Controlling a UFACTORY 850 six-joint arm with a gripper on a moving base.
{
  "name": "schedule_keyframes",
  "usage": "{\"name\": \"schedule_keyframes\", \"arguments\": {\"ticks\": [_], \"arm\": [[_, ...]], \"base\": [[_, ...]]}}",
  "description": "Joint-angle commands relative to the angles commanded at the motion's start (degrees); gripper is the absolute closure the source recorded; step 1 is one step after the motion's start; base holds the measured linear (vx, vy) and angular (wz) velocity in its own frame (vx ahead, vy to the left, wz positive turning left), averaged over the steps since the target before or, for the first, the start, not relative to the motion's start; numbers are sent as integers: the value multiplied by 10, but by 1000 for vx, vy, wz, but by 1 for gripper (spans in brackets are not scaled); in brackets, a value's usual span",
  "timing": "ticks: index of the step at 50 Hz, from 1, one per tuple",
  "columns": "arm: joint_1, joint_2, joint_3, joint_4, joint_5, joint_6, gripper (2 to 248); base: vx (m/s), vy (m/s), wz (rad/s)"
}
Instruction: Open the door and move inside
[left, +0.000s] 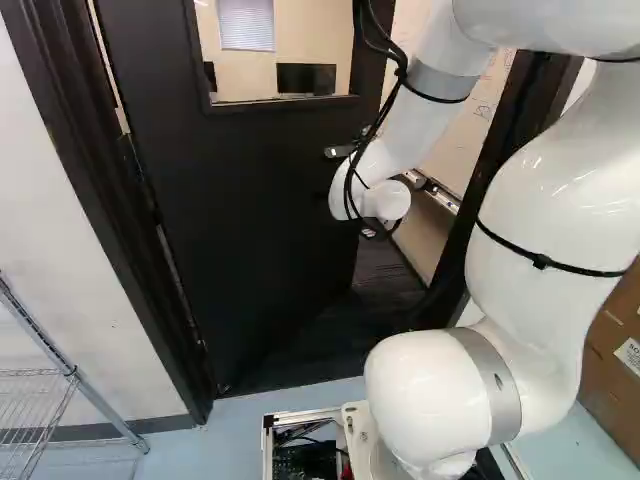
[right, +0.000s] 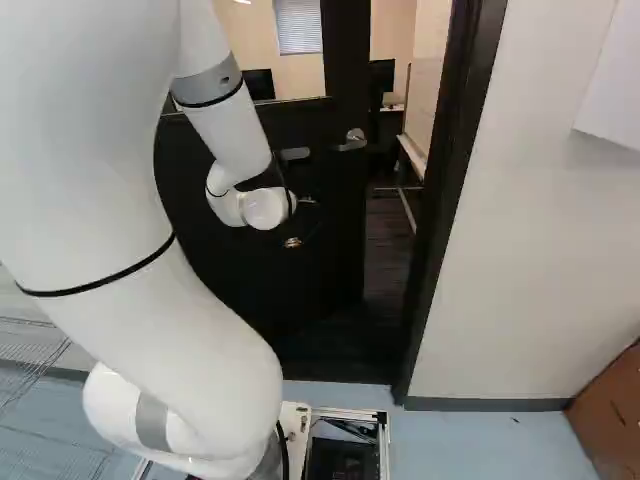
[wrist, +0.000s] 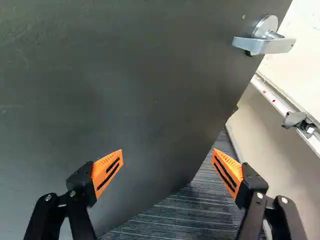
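Plainly, in the left base view the door (left: 250, 200) stands partly open, swung toward the far side, its hinged edge left and its free edge right and farther off. My only arm (left: 530, 190) reaches from the near right to that panel. A cardboard box (left: 610, 350) sits near right; its white label (left: 628, 357) bears print I leave unread.

In the right base view the lever handle (right: 353, 139) is right of my wrist (right: 265, 208) and somewhat higher, with the opening between the door's free edge and the right frame (right: 440, 200).

In the wrist view my gripper (wrist: 167, 152) has its orange pads (wrist: 101, 166) wide apart, nothing between them, facing the panel; whether the tips touch it I cannot tell. The lever, its long axis roughly level, lies higher, off toward the free edge. With the latch seemingly clear, I judge I need no grip on it: next I should push the panel far and left, then drive through.
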Motion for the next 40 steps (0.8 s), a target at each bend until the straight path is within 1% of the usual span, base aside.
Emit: {"name": "schedule_keyframes", "arguments": {"ticks": [29, 40], "arm": [[1, 0, 0, 0, 0, 0, 3], [1, 0, 0, 0, 0, 0, 3]], "base": [[55, 55, -14], [0, -6, 2]]}}
